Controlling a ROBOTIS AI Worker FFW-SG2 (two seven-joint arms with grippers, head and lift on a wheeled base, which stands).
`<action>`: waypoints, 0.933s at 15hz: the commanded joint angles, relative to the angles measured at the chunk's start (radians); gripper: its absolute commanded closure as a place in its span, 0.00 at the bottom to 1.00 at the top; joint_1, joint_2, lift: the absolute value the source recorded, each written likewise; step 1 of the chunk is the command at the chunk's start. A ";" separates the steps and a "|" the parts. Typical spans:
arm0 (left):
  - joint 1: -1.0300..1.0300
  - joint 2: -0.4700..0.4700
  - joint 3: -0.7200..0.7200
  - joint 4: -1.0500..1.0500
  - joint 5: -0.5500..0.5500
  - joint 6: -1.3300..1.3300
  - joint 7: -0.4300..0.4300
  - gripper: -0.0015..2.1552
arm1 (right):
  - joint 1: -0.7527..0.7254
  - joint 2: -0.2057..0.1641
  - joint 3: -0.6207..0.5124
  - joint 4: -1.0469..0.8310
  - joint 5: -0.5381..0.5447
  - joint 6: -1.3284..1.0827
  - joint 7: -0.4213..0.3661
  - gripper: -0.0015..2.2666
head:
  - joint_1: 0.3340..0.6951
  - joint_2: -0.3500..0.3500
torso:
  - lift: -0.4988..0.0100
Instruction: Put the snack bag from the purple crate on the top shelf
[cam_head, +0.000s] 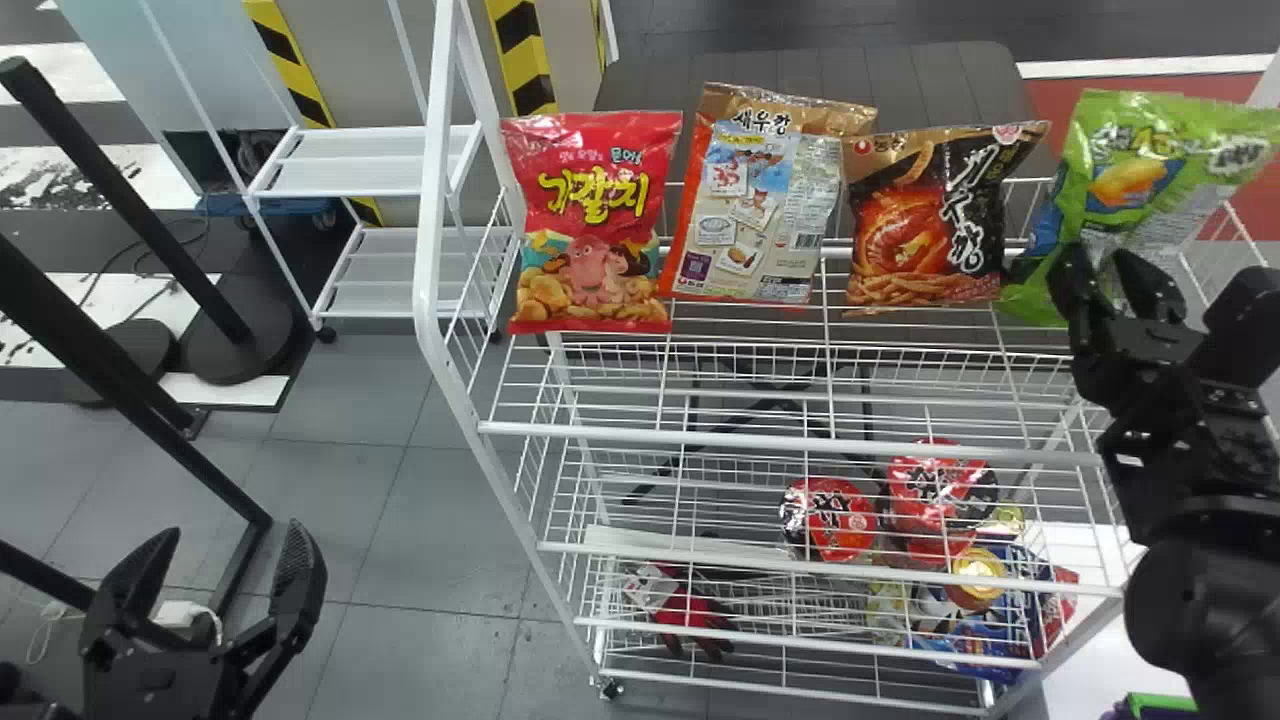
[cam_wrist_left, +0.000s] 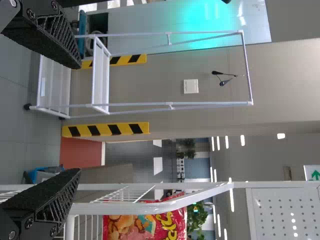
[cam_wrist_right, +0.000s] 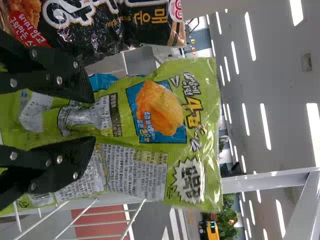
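At the top shelf (cam_head: 700, 439), the partly hidden green bag (cam_head: 1130, 180) is clamped by the right gripper (cam_head: 1102, 262); fingers are spread on the left gripper (cam_head: 232, 545).

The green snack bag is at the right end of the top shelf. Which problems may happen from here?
The green snack bag tilts toward the shelf's right end, so it might tip over once unsupported.

The right gripper is at its creased part; pulling back may drag it.

The black snack bag is close beside; a sideways move could push it.
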 joint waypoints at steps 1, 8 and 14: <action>-0.001 0.000 0.000 0.000 0.000 0.000 0.000 0.03 | 0.001 0.002 0.003 -0.003 0.004 -0.005 0.000 0.07 | 1.00 0.72 | 0.98; 0.005 -0.005 -0.002 -0.018 0.000 -0.003 0.000 0.03 | 0.103 0.002 0.031 -0.158 0.040 0.002 -0.012 0.07 | 1.00 0.73 | 0.98; 0.028 -0.006 0.008 -0.041 0.008 -0.003 0.000 0.04 | 0.322 0.002 0.106 -0.463 0.196 0.281 -0.030 0.07 | 1.00 0.80 | 0.98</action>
